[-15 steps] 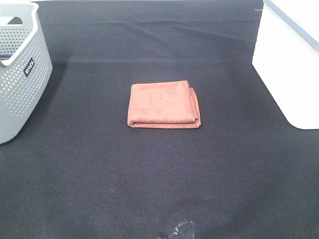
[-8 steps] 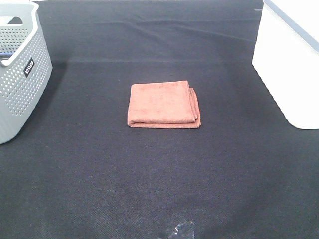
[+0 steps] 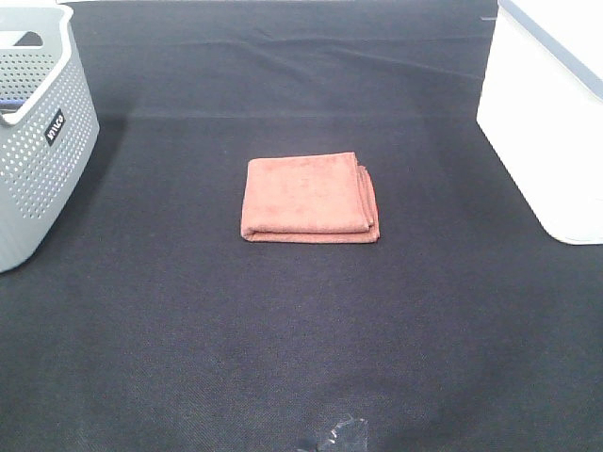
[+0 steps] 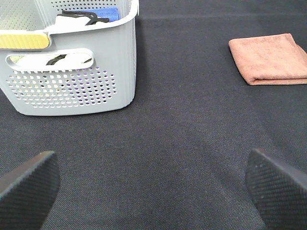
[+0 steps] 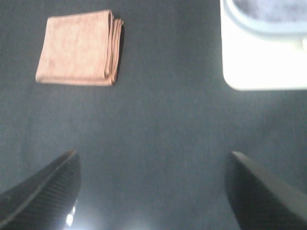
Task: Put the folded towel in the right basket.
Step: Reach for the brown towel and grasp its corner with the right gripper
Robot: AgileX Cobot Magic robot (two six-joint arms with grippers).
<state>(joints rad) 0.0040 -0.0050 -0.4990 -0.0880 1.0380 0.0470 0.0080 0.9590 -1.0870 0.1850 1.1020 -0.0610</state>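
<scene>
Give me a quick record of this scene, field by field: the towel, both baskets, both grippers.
towel: folded, rust-coloured, flat on the black cloth, nothing touching it
left basket: grey, perforated, upright
right basket: white, towel not in it
left gripper: jaws open, empty
right gripper: jaws open, empty

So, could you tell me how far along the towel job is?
Nothing looks done: the folded towel lies on the black cloth, apart from the right basket. Nothing is in hand: the left gripper and right gripper are open. Grasping, carrying, dropping remain.
</scene>
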